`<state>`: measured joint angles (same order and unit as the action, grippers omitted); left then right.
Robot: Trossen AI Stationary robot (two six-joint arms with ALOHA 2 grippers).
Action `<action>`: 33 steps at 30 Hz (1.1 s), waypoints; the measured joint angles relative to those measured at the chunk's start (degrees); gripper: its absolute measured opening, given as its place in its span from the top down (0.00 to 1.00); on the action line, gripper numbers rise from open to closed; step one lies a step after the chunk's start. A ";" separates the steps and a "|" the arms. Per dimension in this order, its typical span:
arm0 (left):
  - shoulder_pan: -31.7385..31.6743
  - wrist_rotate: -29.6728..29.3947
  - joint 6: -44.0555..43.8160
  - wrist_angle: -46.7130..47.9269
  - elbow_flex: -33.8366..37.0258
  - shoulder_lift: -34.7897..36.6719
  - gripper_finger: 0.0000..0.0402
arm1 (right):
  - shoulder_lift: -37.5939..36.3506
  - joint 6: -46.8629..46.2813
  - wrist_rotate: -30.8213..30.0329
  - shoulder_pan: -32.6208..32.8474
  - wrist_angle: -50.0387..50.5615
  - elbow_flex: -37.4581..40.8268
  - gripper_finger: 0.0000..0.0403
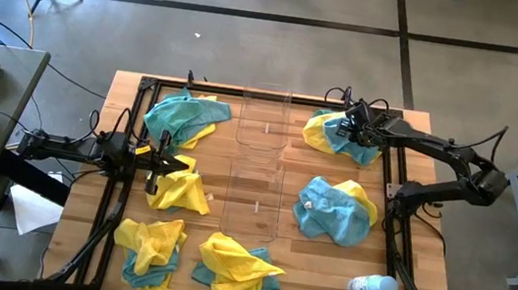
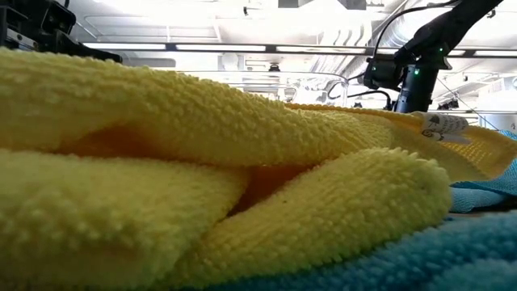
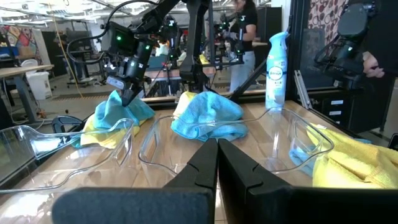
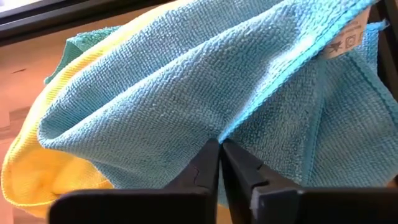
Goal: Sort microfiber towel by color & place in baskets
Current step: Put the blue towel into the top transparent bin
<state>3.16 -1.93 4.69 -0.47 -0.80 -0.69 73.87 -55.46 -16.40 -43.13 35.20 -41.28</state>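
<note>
Several rumpled piles of yellow and teal microfiber towels lie on the wooden table. Two clear baskets [image 1: 264,116] [image 1: 254,204] stand in a row in the middle, one beyond the other. At the far right, a teal towel [image 1: 359,149] lies over a yellow towel [image 1: 318,131]. My right gripper [image 1: 345,131] [image 4: 219,146] slants down on this pile, shut on the teal towel. My left gripper [image 1: 153,164] [image 3: 217,146] waits level at the table's left, shut and holding nothing, above a yellow towel [image 1: 179,192]. My right gripper pinches the teal towel between its two fingers at a raised fold beside the hemmed edge [image 4: 235,126]. The fingers come from above, slanting down. The towel still rests on the pile, draped over the yellow towel [image 4: 37,180]. One layer or several, I cannot tell.
Other towel piles lie at the far left [image 1: 186,116], near left [image 1: 149,247], near middle [image 1: 236,268] and right [image 1: 335,211]. A spray bottle [image 1: 372,287] stands at the near right. Black frame rails [image 1: 394,211] border the table. A person [image 3: 245,31] stands beyond it.
</note>
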 joint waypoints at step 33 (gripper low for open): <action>-0.01 -0.01 0.01 0.01 -0.01 -0.01 1.00 | -7.12 19.64 -19.51 13.20 20.92 -43.48 1.00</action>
<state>3.15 -1.94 4.70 -0.46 -0.81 -0.70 66.75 -35.82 -35.91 -29.93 56.12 -84.76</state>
